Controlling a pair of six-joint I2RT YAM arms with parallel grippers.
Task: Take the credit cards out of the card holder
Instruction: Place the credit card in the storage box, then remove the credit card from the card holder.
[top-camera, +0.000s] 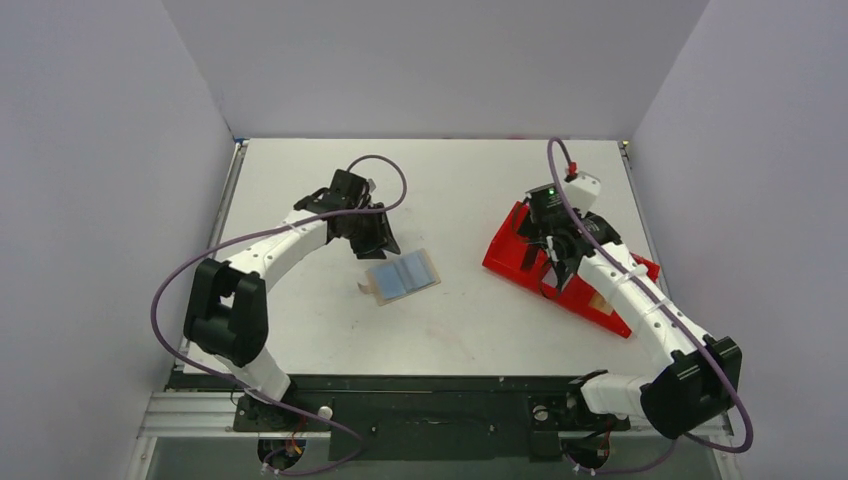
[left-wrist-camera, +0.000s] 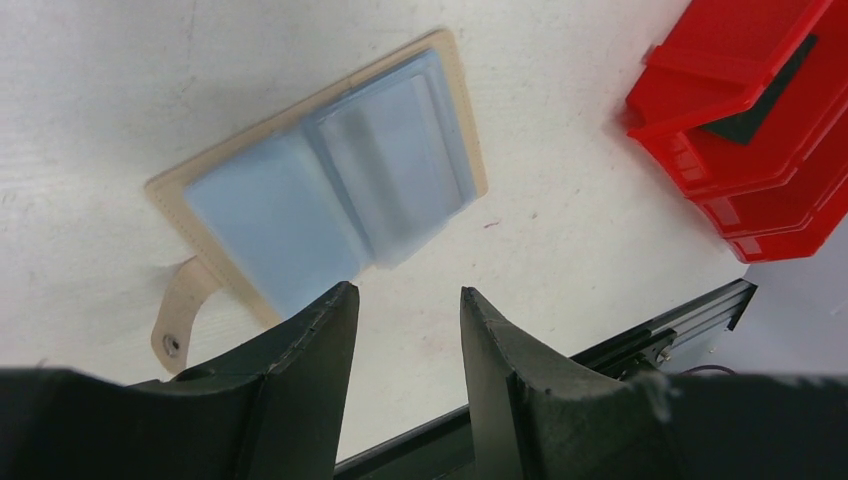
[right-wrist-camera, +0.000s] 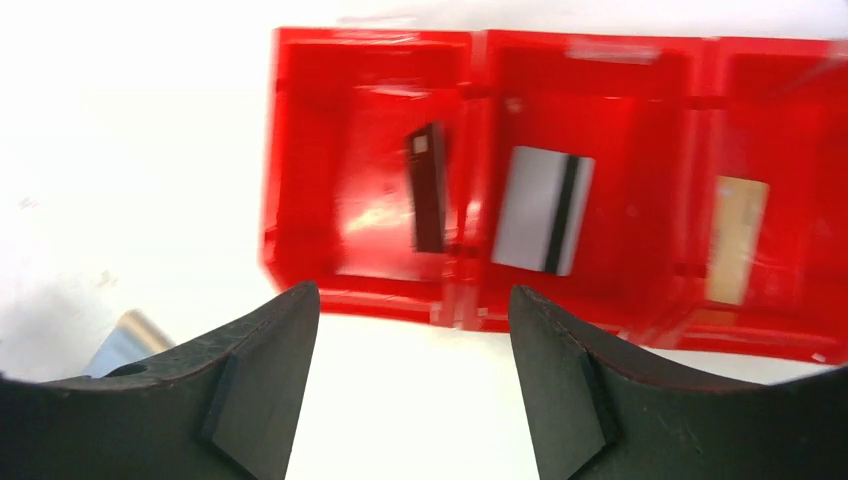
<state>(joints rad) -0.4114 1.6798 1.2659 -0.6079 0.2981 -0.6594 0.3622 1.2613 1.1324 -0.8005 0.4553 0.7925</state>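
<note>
The tan-brown card holder (top-camera: 402, 277) lies open and flat mid-table, its pale blue inner pockets (left-wrist-camera: 330, 190) facing up and its snap strap (left-wrist-camera: 180, 320) sticking out. I cannot tell whether any cards are in the pockets. My left gripper (left-wrist-camera: 405, 295) hovers open just beside the holder's edge, with nothing between its fingers. My right gripper (right-wrist-camera: 413, 290) is open and empty above the near side of the red tray (right-wrist-camera: 300, 150). In the tray lie a dark card (right-wrist-camera: 428, 190), a pale grey credit card with a black stripe (right-wrist-camera: 540, 210) and a tan card (right-wrist-camera: 738, 240), one per compartment.
The red tray (top-camera: 505, 255) sits at the right of the table, under my right arm. In the left wrist view the tray (left-wrist-camera: 740, 170) lies to the right, and the table's black front rail (left-wrist-camera: 650, 335) runs close below the fingers. Grey walls enclose the table.
</note>
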